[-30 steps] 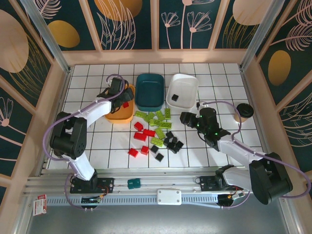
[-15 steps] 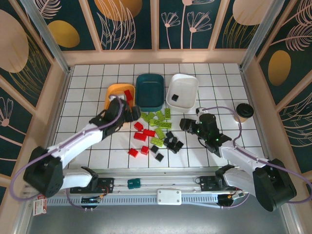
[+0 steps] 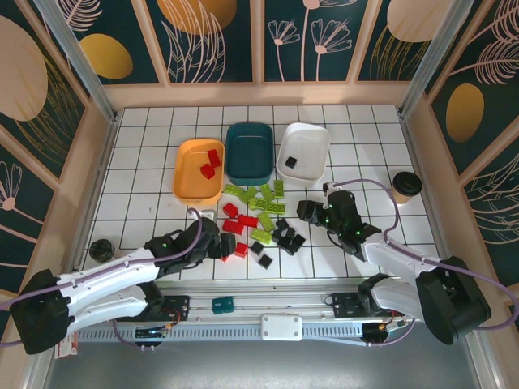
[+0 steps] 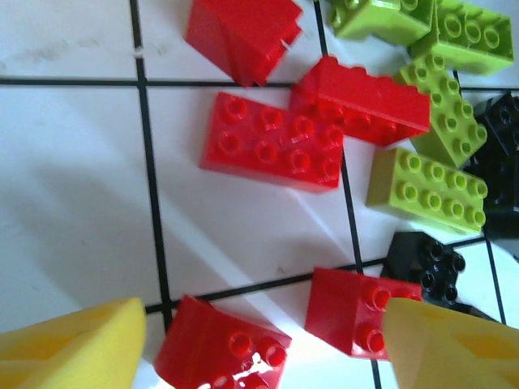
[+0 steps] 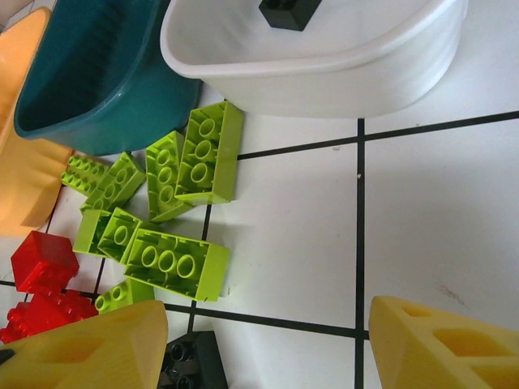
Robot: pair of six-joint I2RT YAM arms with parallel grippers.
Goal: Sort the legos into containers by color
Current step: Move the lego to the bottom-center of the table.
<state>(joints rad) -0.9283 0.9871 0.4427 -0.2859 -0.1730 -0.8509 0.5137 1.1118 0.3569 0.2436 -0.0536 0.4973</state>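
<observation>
Trays, from above, number three: orange-yellow tray (image 3: pixel 180 174) with two red legos (image 3: pixel 209 162), dark teal tray (image 3: pixel 249 150), white tray (image 3: pixel 312 142) with one black lego (image 3: pixel 292 164). Your left fingers (image 3: pixel 214 241) stand released at the pile's near red edge, nearer the reds than the right fingers (image 3: pixel 306 212). Left wrist: you count five red bricks (image 4: pixel 276 142), two between the fingers (image 4: pixel 73 344). Right wrist: fingers (image 5: pixel 438 340) released, one black brick (image 5: pixel 190 356) between them, lime bricks (image 5: pixel 209 154) beyond.
</observation>
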